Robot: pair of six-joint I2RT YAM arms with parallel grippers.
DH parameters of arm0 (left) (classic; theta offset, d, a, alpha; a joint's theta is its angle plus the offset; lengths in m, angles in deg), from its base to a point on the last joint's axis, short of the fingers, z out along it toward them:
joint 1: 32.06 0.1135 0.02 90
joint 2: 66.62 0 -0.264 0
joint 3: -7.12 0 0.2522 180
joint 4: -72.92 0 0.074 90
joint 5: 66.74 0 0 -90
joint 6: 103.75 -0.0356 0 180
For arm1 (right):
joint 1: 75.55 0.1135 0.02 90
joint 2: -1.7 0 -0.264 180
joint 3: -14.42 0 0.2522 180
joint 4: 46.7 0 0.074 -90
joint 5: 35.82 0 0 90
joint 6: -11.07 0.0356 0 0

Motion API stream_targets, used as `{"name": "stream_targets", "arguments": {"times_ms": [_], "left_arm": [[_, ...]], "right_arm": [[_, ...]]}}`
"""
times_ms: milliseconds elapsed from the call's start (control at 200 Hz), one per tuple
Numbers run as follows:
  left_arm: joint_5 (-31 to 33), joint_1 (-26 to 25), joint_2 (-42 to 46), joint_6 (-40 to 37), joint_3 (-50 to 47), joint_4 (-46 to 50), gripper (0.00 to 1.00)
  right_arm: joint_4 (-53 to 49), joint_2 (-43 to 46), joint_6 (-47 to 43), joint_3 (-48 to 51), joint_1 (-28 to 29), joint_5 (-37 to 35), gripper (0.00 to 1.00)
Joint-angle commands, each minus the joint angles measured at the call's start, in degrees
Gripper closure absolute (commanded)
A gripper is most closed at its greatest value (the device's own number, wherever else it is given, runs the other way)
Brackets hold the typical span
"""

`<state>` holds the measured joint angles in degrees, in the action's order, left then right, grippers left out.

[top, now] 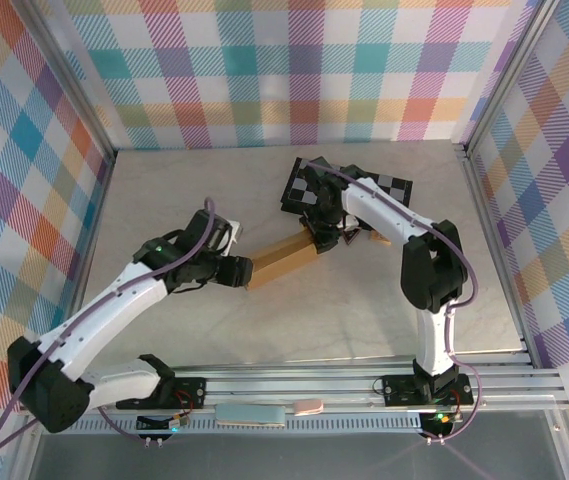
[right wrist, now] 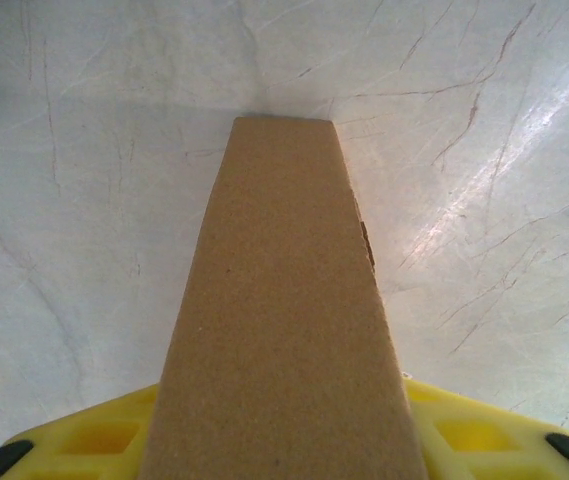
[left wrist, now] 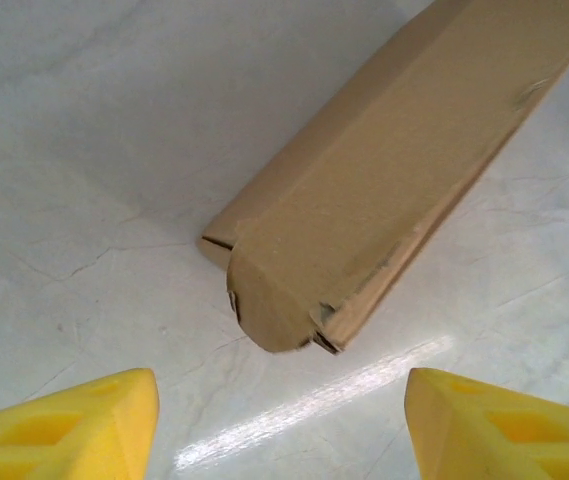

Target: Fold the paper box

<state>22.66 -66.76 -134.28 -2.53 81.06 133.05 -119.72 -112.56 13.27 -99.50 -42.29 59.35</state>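
From above, the paper box point(top: 282, 258) is held above the table point(top: 164, 190) as a slim folded bar. Its long axis runs from lower left to upper right, between the left gripper point(top: 242, 270) and the right gripper point(top: 326, 235), near a checkered board point(top: 396, 185).

At the left wrist, the box point(left wrist: 394, 180) points its rounded end flap at the spread gripper point(left wrist: 279, 420); the yellow fingertips point(left wrist: 74, 425) are clear of it.

At the right wrist, the box point(right wrist: 284, 300) stretches straight away, and the gripper point(right wrist: 284, 435) is clamped on its near end.

no readable text or labels anywhere
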Motion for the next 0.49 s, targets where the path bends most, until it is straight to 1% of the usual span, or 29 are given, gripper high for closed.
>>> {"name": "stream_targets", "arguments": {"times_ms": [0,70,200,225,280,330,415,455,490], "left_arm": [[1.9,0.5,-2.1,-2.5,2.3,-0.9,0.37],[2.4,0.5,-4.2,-4.3,3.3,-0.9,0.43],[4.8,0.5,-6.8,-6.3,4.7,-1.1,0.46],[4.9,0.5,-7.1,-6.4,4.9,-1.3,0.51],[4.7,0.6,-7.6,-6.3,5.3,-1.7,0.56],[4.2,0.6,-8.2,-6.2,5.6,-1.8,0.58],[3.4,0.6,-9.4,-6.0,6.3,-1.0,0.65],[3.3,0.6,-9.8,-5.9,6.5,-0.6,0.66],[3.3,0.6,-9.7,-5.8,6.6,-0.4,0.71]], "right_arm": [[-5.8,-1.6,7.3,-1.8,0.5,0.9,0.53],[-6.4,-2.2,7.4,-2.6,0.5,0.9,0.55],[-7.2,-3.2,7.6,-4.3,0.5,0.9,0.56],[-7.3,-3.4,7.5,-4.6,0.5,0.9,0.56],[-7.8,-3.7,7.6,-5.2,0.5,0.8,0.56],[-8.0,-3.9,7.5,-5.8,0.4,0.7,0.56],[-8.1,-4.0,7.8,-6.0,0.4,0.7,0.56],[-8.0,-4.0,7.8,-6.0,0.4,0.8,0.57],[-8.0,-4.1,7.9,-6.2,0.4,0.6,0.57]]}}
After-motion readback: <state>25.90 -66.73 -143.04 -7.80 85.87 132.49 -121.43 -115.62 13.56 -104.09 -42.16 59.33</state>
